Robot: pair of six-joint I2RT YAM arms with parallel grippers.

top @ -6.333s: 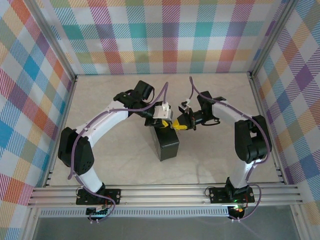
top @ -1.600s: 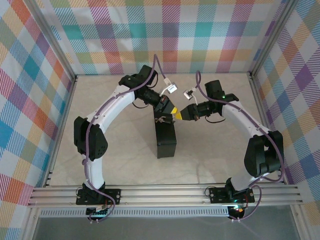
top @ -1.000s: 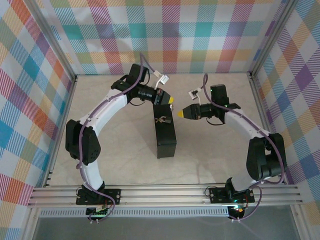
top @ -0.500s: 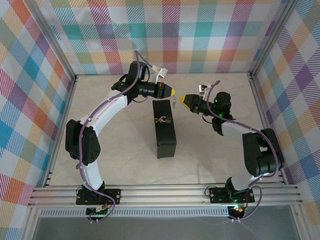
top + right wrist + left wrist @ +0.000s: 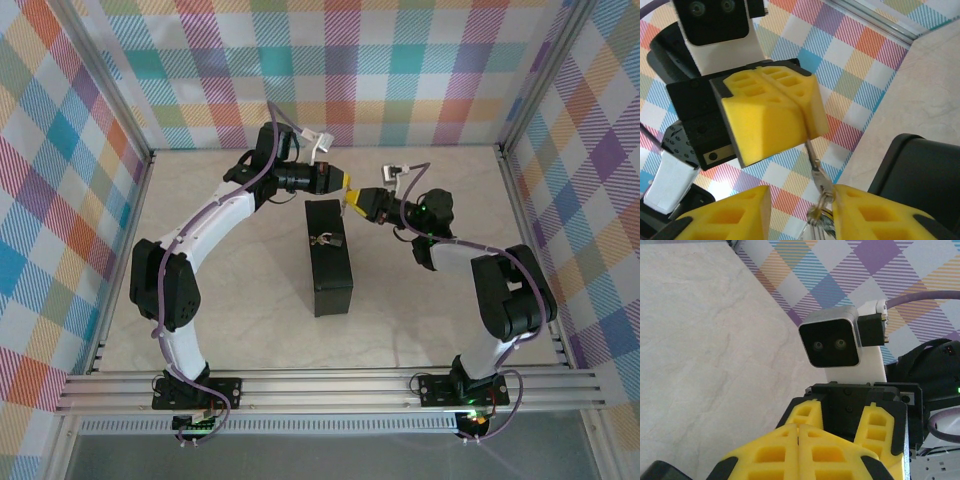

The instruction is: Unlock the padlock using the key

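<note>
The unlocking itself has not begun: the key (image 5: 809, 148) is up in the air, and the padlock (image 5: 325, 240) lies apart from it on top of the black box (image 5: 332, 275), toward the box's far half. From above the padlock is too small to tell whether its shackle is closed, and no keyhole can be made out.

The left tool (image 5: 342, 183) is pressed fully together, and the right wrist view shows the thin shank of the key pinched at the seam of its yellow pads (image 5: 765, 130). The key hangs down from there to a small ring (image 5: 821, 202). The right tool (image 5: 357, 203) faces it nose to nose just past the far end of the box. Its 2 fingers stand apart, with the ring in the gap near one of them (I see no real clamping on it). The left wrist view agrees: its own pads meet with no gap, and the other tool's fingers are spread.

So 1 part looks settled, a firm hold on the key. What is left, as I judge it: carry the key down over the counter (image 5: 220, 300) to the padlock, steady the lock, find the slot, insert, turn, and free the shackle
</note>
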